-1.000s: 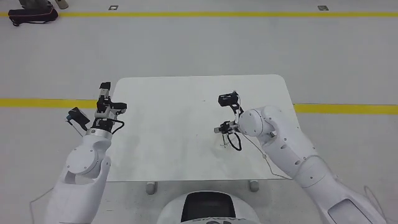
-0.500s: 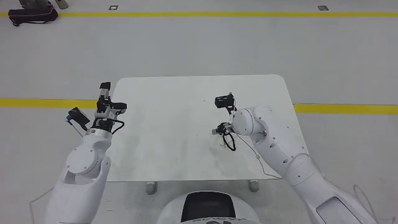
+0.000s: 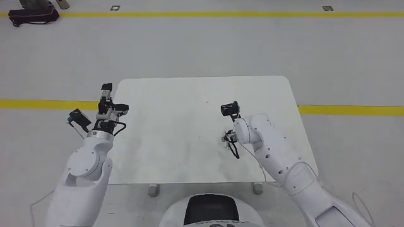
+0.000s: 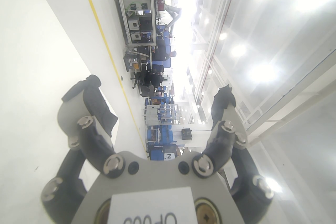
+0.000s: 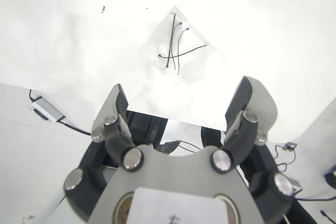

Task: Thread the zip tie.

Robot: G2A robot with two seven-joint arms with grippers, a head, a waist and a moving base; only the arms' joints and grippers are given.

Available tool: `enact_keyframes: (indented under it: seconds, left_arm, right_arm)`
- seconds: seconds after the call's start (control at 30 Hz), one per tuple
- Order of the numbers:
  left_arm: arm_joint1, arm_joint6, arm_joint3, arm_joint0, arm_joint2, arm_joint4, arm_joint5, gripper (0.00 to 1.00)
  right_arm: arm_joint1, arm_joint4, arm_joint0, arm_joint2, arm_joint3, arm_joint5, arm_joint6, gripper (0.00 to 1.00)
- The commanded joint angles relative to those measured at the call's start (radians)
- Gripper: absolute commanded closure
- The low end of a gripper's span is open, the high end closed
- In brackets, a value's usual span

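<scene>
Top view: white table (image 3: 177, 113), left arm at its left edge, right arm bent over its right half.
Left gripper (image 4: 157, 86): jaws spread, nothing between them, aimed level toward the far room, well apart from the ties.
Right gripper (image 5: 181, 86): jaws spread wide, empty, above the tray and not touching it.
Clear tray (image 5: 194, 62): on the table below the right gripper, low see-through walls.
Zip ties (image 5: 171, 36): several thin black straps, crossed loosely inside the tray.
Handling: probably very light, springy and slick. Best pinched mid-strap, away from the crossings, so one lifts alone.
View difference: right wrist view resolves tie heads and overlaps; top view gives arm placement.
</scene>
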Motion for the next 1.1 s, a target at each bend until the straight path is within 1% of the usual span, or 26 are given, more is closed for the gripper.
enact_keyframes:
  seconds: [0.0,0.07,0.33,0.4,0.53,0.67,0.8,0.87,1.07]
  left_arm:
    - [0.0,0.0,0.0,0.0,0.0,0.0,0.0,0.0]
    - [0.0,0.0,0.0,0.0,0.0,0.0,0.0,0.0]
    - [0.0,0.0,0.0,0.0,0.0,0.0,0.0,0.0]
    - [0.0,0.0,0.0,0.0,0.0,0.0,0.0,0.0]
    - [0.0,0.0,0.0,0.0,0.0,0.0,0.0,0.0]
    - [0.0,0.0,0.0,0.0,0.0,0.0,0.0,0.0]
    - [0.0,0.0,0.0,0.0,0.0,0.0,0.0,0.0]
    - [0.0,0.0,0.0,0.0,0.0,0.0,0.0,0.0]
    - [0.0,0.0,0.0,0.0,0.0,0.0,0.0,0.0]
  right_arm:
    - [-0.021,-0.03,-0.01,0.015,0.019,0.0,-0.002,0.0]
    - [-0.035,-0.05,-0.013,0.023,0.029,0.0,-0.002,0.0]
    - [-0.035,-0.057,-0.015,0.02,0.032,-0.003,-0.011,0.0]
    - [-0.038,-0.062,-0.016,0.008,0.057,-0.004,-0.049,0.0]
    - [-0.056,-0.062,0.02,-0.014,0.129,0.0,-0.07,0.0]
    - [-0.083,-0.049,0.053,-0.021,0.206,0.0,-0.089,0.0]
    - [-0.112,-0.044,0.077,-0.007,0.269,0.0,-0.091,0.0]
    - [-0.124,-0.056,0.079,0.0,0.28,0.0,-0.09,0.0]
    - [-0.124,-0.056,0.079,0.0,0.28,0.0,-0.09,0.0]
